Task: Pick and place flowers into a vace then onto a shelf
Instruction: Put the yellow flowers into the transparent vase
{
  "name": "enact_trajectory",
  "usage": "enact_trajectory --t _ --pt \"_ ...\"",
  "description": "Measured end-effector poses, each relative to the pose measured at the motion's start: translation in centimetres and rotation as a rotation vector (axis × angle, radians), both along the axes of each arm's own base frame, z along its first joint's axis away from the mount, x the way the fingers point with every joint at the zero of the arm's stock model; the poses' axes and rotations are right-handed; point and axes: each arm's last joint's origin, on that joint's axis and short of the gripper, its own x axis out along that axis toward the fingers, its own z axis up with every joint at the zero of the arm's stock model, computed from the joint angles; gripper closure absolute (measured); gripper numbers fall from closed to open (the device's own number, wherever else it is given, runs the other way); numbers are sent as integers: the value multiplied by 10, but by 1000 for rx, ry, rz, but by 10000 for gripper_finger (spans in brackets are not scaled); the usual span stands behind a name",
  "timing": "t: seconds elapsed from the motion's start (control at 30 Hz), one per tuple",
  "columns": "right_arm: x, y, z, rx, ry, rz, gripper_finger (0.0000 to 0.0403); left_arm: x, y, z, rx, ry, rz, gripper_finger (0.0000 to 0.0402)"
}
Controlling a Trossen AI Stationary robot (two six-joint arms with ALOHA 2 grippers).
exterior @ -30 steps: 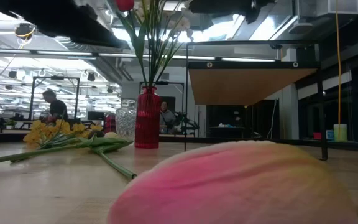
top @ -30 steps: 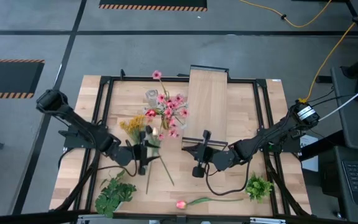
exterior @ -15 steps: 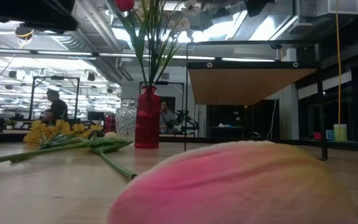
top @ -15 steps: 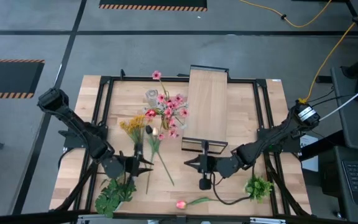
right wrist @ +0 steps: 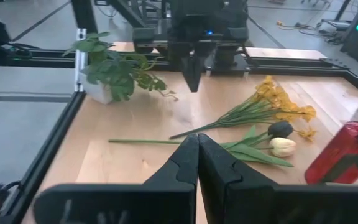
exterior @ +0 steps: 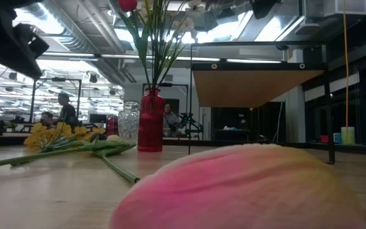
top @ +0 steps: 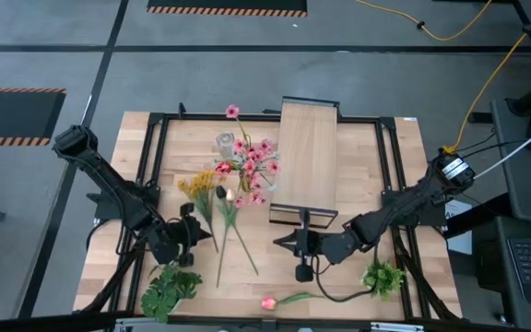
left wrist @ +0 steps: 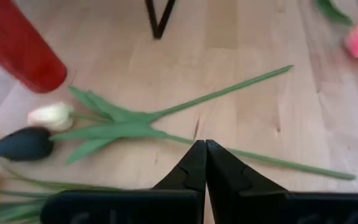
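Observation:
The clear glass vace [top: 224, 143] stands at the far left beside the shelf [top: 307, 152]. Next to it a red cylinder [exterior: 150, 121] holds pink blossom sprays [top: 252, 171]. Yellow daisies [top: 196, 187], a white tulip [left wrist: 51, 115] and a dark one [left wrist: 23, 143] lie flat on the table, stems toward the near edge. A pink tulip [top: 268, 302] lies at the near edge. My left gripper [top: 194, 235] hovers shut just left of the tulip stems [left wrist: 229, 93]. My right gripper [top: 279, 242] hovers shut in front of the shelf, pointing at the left one.
Two leafy green bunches sit at the near left [top: 169, 288] and near right [top: 383, 277]. A dark metal frame [top: 155, 184] borders the tabletop. People show in the room beyond the table [exterior: 62, 108]. The stems of the white and dark tulips lie between the two grippers [top: 247, 231].
My left gripper has shut and rolled while drawing back toward the table's left edge, away from the tulips. My right gripper has shifted slightly toward the near edge and turned, staying shut. The flowers lie as before.

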Motion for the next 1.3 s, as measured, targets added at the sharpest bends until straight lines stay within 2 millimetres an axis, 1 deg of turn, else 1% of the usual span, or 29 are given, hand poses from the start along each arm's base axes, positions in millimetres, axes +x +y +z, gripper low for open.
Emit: enact_trajectory --t 0.1,0.2,0.27,0.4,0.5,0.63,0.8,0.9,0.97,1.1,1.2,1.3 --pt "1 -2 -1 0 6 -6 393 0 1 0 22 1 -1 399" --pt "0 -1 -3 -37 50 40 393 0 1 0 62 -14 -12 400" --pt "-1 4 2 -58 90 55 393 1 1 1 77 -25 -10 400" --pt "-4 12 14 -18 163 48 393 1 1 1 73 -32 -8 400" --pt "-3 16 20 -7 160 50 393 2 0 2 77 -35 -13 400" --pt "-4 17 21 -6 158 56 393 1 0 1 38 -37 13 398" --pt "-4 17 21 -7 157 54 393 1 -1 1 -81 -10 48 400" --pt "-4 17 22 -9 156 53 393 1 -3 8 -154 52 66 399" --pt "-4 17 22 -10 157 55 393 -1 -3 17 -178 124 105 400" --pt "-4 17 21 -13 160 54 393 -5 0 36 -155 246 229 399" --pt "-5 16 20 -22 173 53 393 -6 6 47 -179 287 378 399" --pt "-5 16 19 -28 184 53 393 -6 12 48 -231 283 527 399"
